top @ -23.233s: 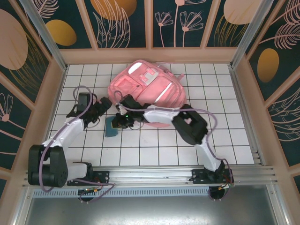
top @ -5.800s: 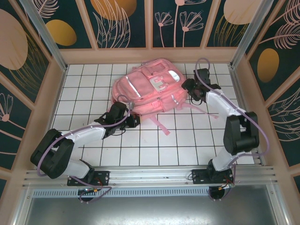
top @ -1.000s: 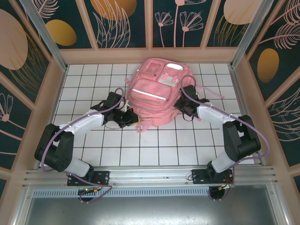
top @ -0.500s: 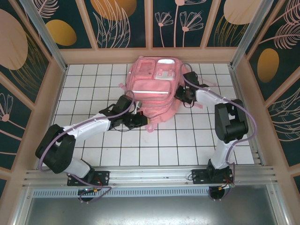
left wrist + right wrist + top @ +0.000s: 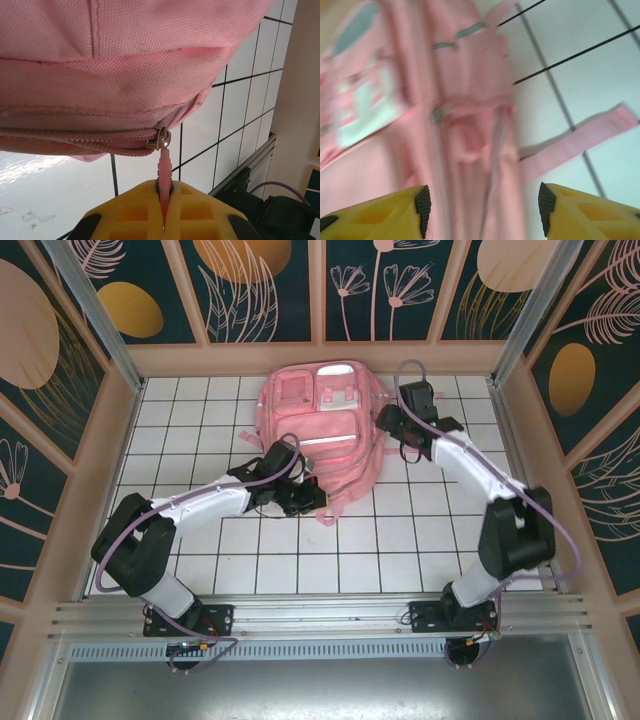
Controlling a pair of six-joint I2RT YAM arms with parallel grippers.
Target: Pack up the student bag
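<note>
The student bag (image 5: 340, 455), a big pink backpack with pale reflective strips, lies on the white tiled table toward the back. My left gripper (image 5: 305, 498) is at the bag's near edge. In the left wrist view the left gripper (image 5: 165, 187) is shut on the pink zipper pull (image 5: 164, 162), which hangs from the metal slider (image 5: 161, 139) at the end of an open zip. My right gripper (image 5: 390, 425) is at the bag's right side. In the blurred right wrist view the right gripper (image 5: 482, 210) stands open above the pink fabric (image 5: 465, 140), holding nothing.
A loose pink strap (image 5: 575, 145) trails over the tiles to the bag's right. Wooden panel walls (image 5: 525, 430) fence the table on three sides. A metal rail (image 5: 320, 615) runs along the near edge. Bare tiles (image 5: 400, 540) lie in front of the bag.
The right gripper has let go of the bag, opened and moved to the bag's far right side. The left gripper has dragged the zipper pull rightward along the near edge. The bag has turned.
</note>
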